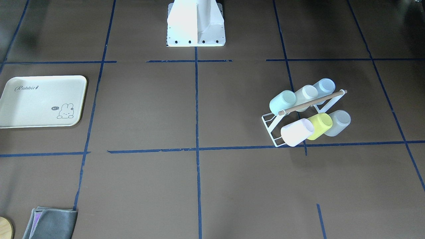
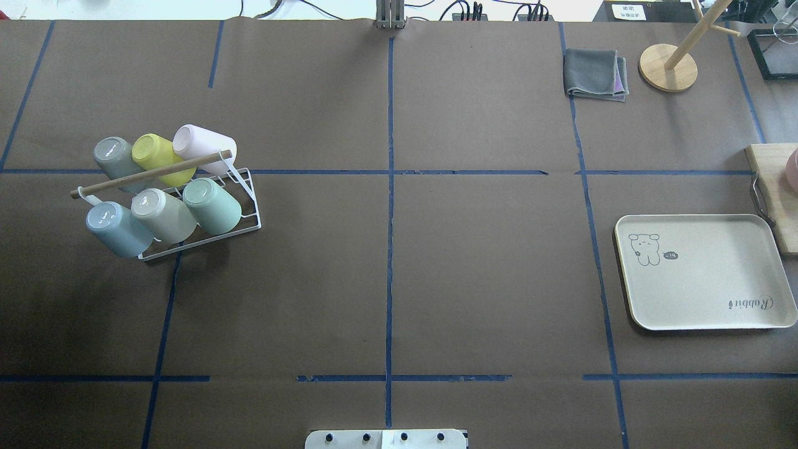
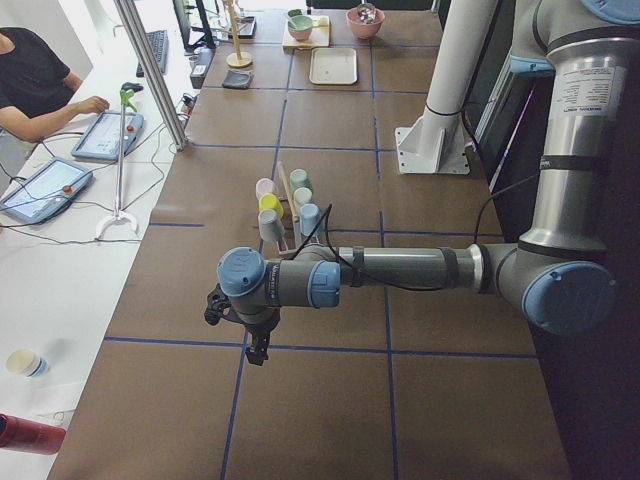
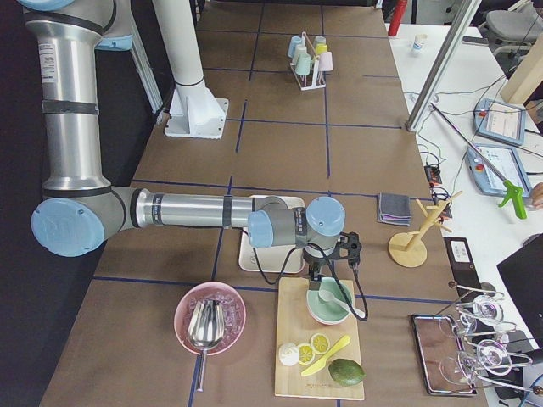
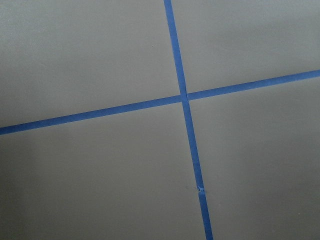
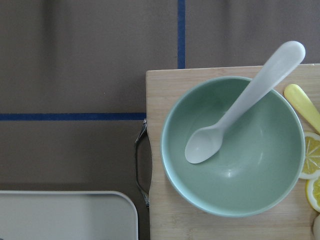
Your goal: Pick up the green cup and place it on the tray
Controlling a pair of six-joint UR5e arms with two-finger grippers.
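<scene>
Ideally: grip green cup by wall with left tool (state untellable); lift off rack, clear of beige cup.

Your workspace: a broad desk papered in brown and gridded with blue tape.
Along the far side of it runs a white bench carrying two tablets (a seated person in black rests an arm just beside one). A slanted metal post rises where bench meets desk, cables trail past the desk's far edge, and bright light washes the white surfaces.
</scene>
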